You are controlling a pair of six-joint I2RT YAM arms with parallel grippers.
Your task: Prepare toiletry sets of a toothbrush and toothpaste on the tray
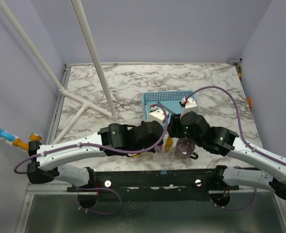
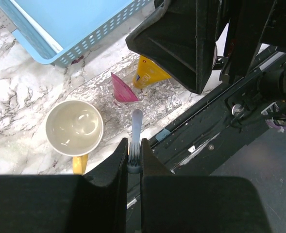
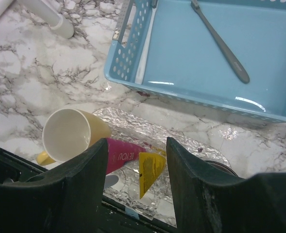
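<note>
In the left wrist view my left gripper (image 2: 134,151) is shut on the bristle end of a pale blue toothbrush (image 2: 136,127). Its handle points down toward the near edge of the clear textured tray (image 2: 98,93). A pink toothpaste tube (image 2: 122,90) and a yellow toothpaste tube (image 2: 149,75) stand upright on that tray. My right gripper (image 3: 137,148) hangs open above both tubes, the pink tube (image 3: 126,154) and the yellow tube (image 3: 150,170) showing between its jaws, neither touched. A grey toothbrush (image 3: 221,42) lies in the blue basket (image 3: 133,73).
A yellow mug (image 2: 75,127) stands left of the tray, close to the pink tube. A translucent purple mug (image 1: 184,148) sits at the tray's right end. The blue basket (image 1: 168,98) lies just behind the tray. White pipes (image 1: 92,53) cross the table's left.
</note>
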